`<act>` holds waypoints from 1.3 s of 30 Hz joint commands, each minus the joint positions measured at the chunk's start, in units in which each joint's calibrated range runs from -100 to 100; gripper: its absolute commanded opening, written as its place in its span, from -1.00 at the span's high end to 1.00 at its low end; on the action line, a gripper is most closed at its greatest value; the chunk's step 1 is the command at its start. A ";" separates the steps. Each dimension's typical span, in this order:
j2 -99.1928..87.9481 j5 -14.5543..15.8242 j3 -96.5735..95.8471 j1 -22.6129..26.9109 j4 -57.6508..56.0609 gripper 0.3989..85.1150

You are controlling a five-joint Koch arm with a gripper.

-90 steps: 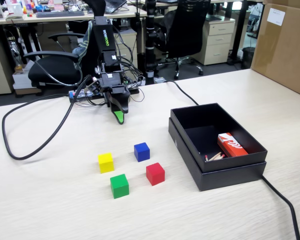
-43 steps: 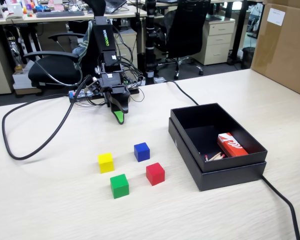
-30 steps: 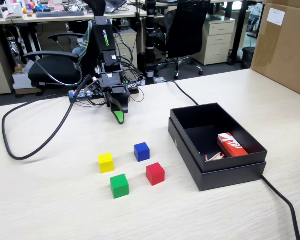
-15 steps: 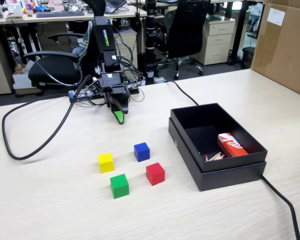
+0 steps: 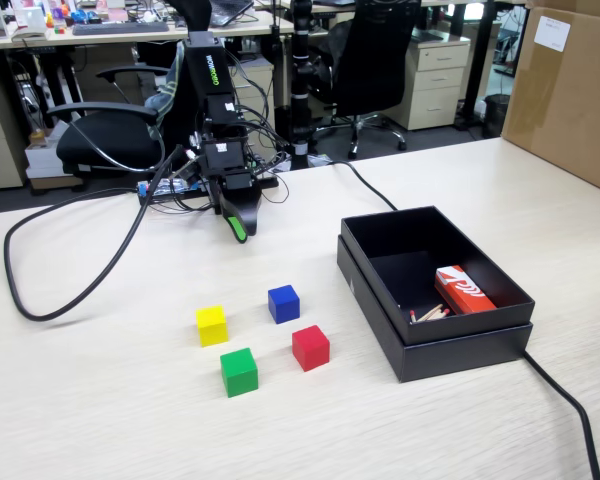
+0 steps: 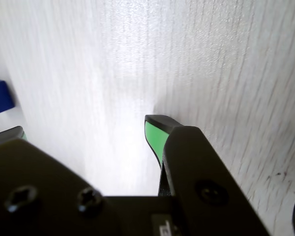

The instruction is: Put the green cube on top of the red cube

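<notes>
The green cube (image 5: 239, 371) sits on the table nearest the front, with the red cube (image 5: 310, 347) just to its right, a small gap between them. Both are out of the wrist view. My gripper (image 5: 238, 225) hangs tip-down over the table well behind the cubes, close to the arm's base. In the wrist view the gripper (image 6: 86, 129) is open, with only bare table between its green-padded jaws. It holds nothing.
A blue cube (image 5: 283, 303) (image 6: 0, 96) and a yellow cube (image 5: 211, 325) lie between the gripper and the task cubes. An open black box (image 5: 375, 285) with a red-and-white carton (image 5: 463, 290) stands at the right. A black cable (image 5: 70, 290) loops at the left.
</notes>
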 commanded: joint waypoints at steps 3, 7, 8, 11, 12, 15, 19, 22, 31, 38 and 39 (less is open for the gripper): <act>3.98 1.32 17.70 0.39 -10.95 -0.11; 8.69 2.00 30.85 0.44 -16.82 -0.11; 10.87 2.05 34.75 0.39 -18.03 -0.11; 17.29 2.05 44.17 -0.05 -21.75 -0.11; 21.54 2.05 50.25 -0.59 -23.30 -0.10; 27.62 2.00 57.32 -1.17 -23.56 -0.05; 40.24 1.90 68.11 -2.20 -23.56 -0.04; 52.29 1.56 77.72 -3.61 -23.56 -0.04; 76.16 0.83 95.58 -5.42 -23.56 -0.05; 95.09 0.63 107.00 -5.62 -22.96 -0.05; 98.07 0.63 108.73 -5.62 -22.87 -0.06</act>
